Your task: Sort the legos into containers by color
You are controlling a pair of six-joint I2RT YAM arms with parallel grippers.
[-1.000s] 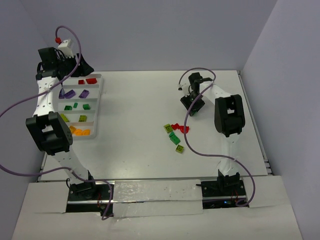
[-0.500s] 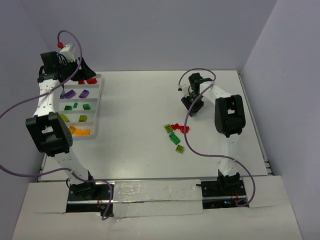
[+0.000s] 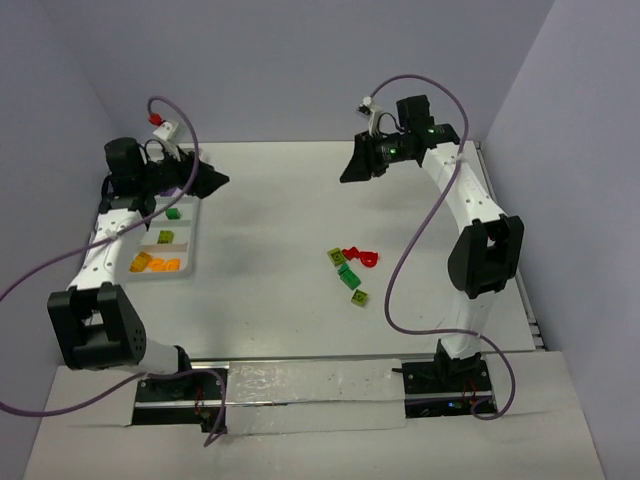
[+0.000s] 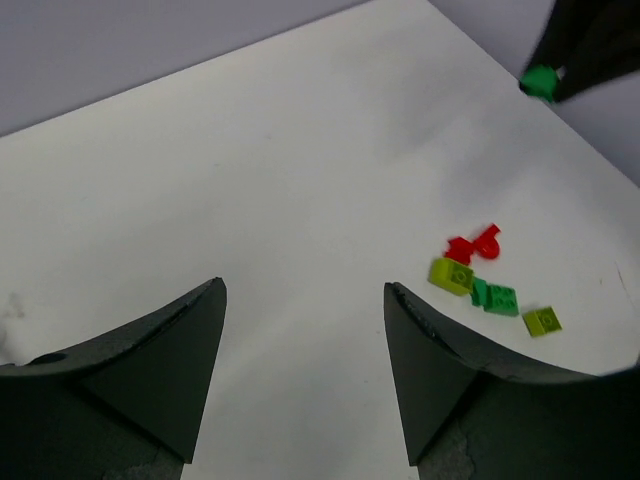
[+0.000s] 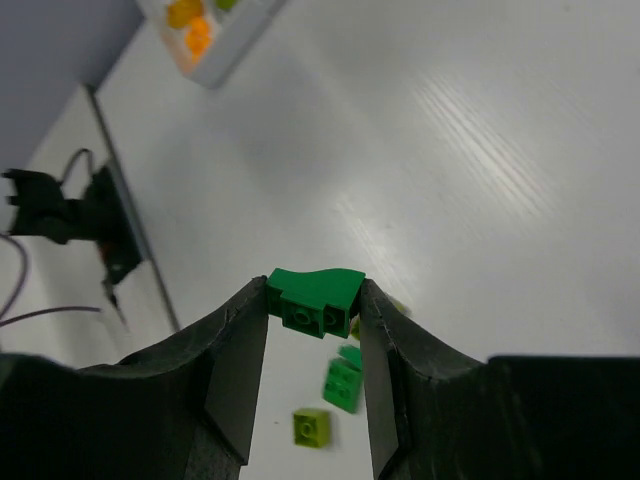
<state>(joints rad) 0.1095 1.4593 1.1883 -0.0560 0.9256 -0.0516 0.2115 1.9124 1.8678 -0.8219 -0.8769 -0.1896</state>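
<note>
My right gripper [image 5: 312, 300] is shut on a dark green lego [image 5: 314, 296] and holds it high above the table, at the back centre in the top view [image 3: 345, 176]. Below it lies a small pile of legos [image 3: 350, 266]: red [image 4: 475, 243], lime [image 4: 451, 274], dark green [image 4: 495, 297] and another lime [image 4: 541, 319]. My left gripper [image 4: 305, 290] is open and empty, raised over bare table just right of the white tray [image 3: 190, 250]. The tray's containers show green [image 3: 172, 212], lime [image 3: 165, 237] and orange legos [image 3: 155, 264]; its far rows are hidden by my left arm.
Grey walls close the table at the back and right. Purple cables loop from both arms. The tray with orange legos [image 5: 190, 25] shows at the top of the right wrist view. The left arm's base [image 5: 100, 225] stands at the table's near edge.
My left gripper swung from above the tray's far end to the right, over the table. My right gripper rose from the table and moved back and left, with the green lego in it.
</note>
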